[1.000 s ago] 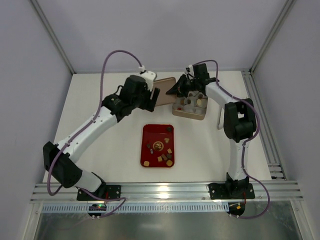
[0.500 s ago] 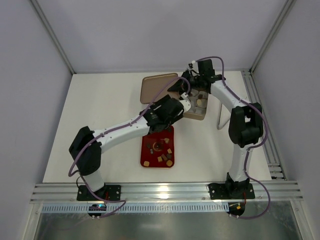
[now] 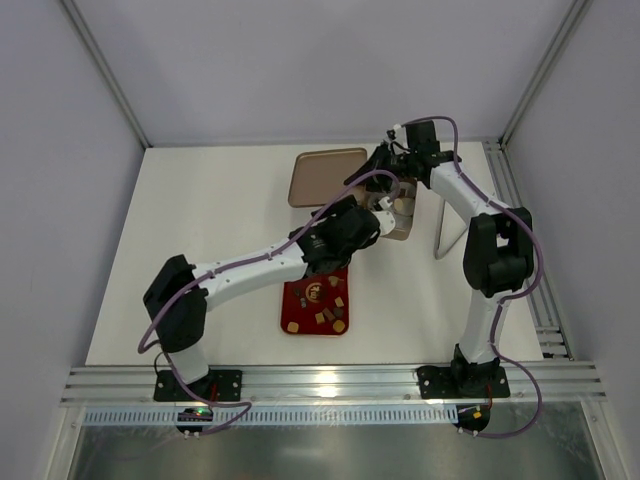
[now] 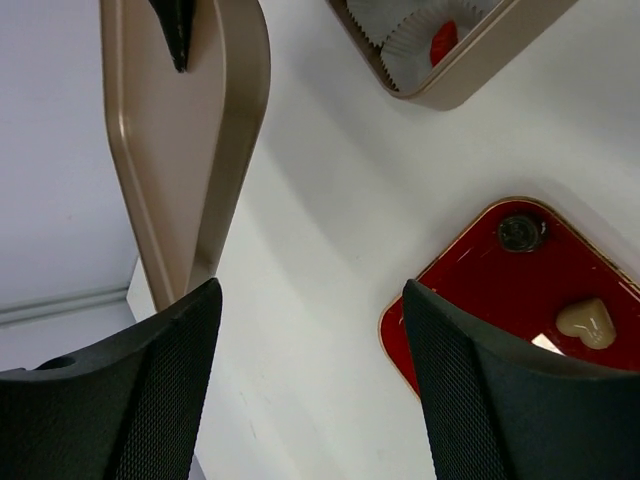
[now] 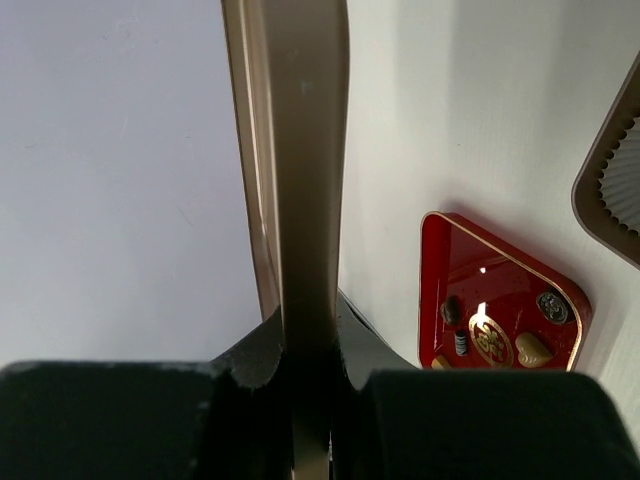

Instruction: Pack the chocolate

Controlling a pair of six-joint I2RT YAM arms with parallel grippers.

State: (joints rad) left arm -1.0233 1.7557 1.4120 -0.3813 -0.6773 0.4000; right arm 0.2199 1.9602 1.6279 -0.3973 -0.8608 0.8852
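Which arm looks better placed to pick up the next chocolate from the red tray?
Left. The left gripper is open and empty, hovering beside the red tray of chocolate. The right gripper is shut on the tan lid, so it is busy.

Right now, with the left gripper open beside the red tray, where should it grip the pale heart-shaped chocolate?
From straight above, across its free sides. The heart-shaped chocolate lies flat inside the rim of the red tray, so a sideways approach looks blocked. The round dark piece sits apart; the gold pattern close by is printed on the tray, so the left gripper need not avoid that side.
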